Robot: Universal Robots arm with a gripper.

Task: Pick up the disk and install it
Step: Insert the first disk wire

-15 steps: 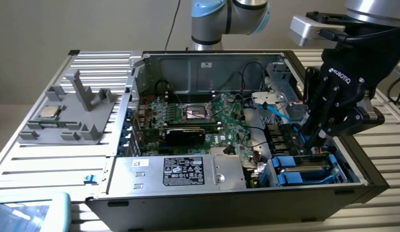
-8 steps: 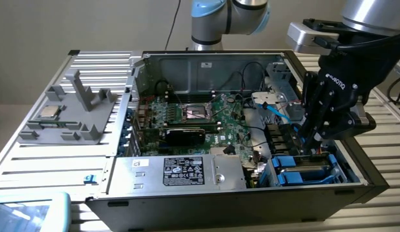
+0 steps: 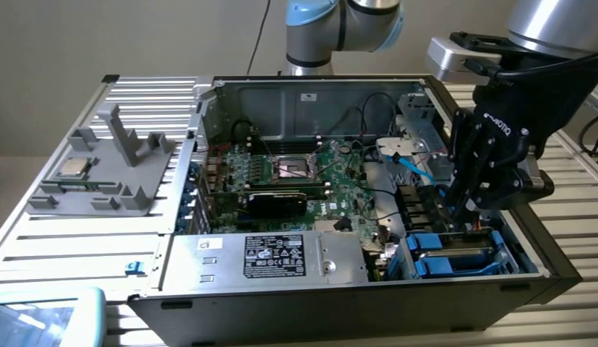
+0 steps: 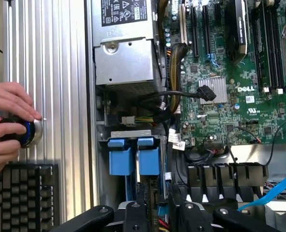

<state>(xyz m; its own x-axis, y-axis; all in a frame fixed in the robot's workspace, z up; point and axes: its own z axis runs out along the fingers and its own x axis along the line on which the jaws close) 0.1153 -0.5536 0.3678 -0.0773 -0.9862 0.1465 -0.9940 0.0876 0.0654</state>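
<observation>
Silver-and-blue arm (image 3: 342, 25), black fingers (image 3: 472, 170)

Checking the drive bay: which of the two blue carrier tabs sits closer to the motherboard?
The blue tab next to the green motherboard; the other tab sits toward the outer case wall.

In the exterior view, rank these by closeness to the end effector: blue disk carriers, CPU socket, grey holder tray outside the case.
From the end effector:
1. Blue disk carriers, just below it, case's near corner.
2. CPU socket, mid-motherboard.
3. Grey holder tray, outside the case, far on the view's left.
</observation>
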